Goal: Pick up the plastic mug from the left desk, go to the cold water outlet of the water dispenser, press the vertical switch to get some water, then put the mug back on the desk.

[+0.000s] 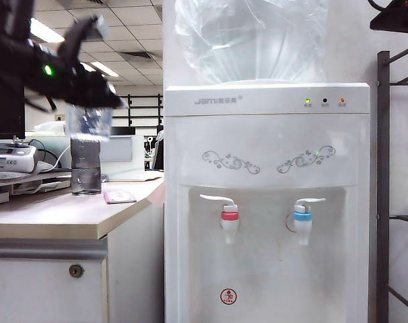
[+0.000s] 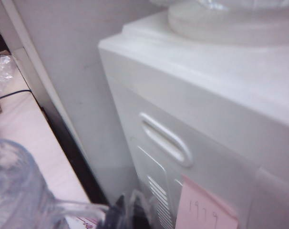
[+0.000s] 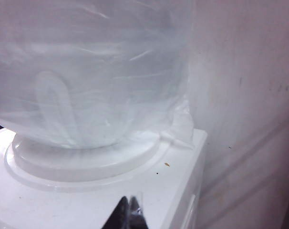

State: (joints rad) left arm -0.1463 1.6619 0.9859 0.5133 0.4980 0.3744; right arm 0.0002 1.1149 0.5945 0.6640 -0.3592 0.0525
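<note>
- Plastic mug (image 1: 88,122) is already off the left desk (image 1: 62,215), hanging in the air above it in the clenched left gripper (image 1: 99,94), up at the left of the exterior view; the left wrist view shows its clear wall and handle close to the fingertips.
- Left to do: set it back on the desk and let go.
- Right gripper (image 3: 129,210) is shut on nothing, hovering over the top of the water dispenser (image 1: 266,202) beside the big clear bottle (image 3: 87,71).
- The smoky-grey bottle (image 1: 85,167) stands under the mug, and the red-collared tap (image 1: 229,219) is the nearer one; blur leaves doubt how full the mug is.
</note>
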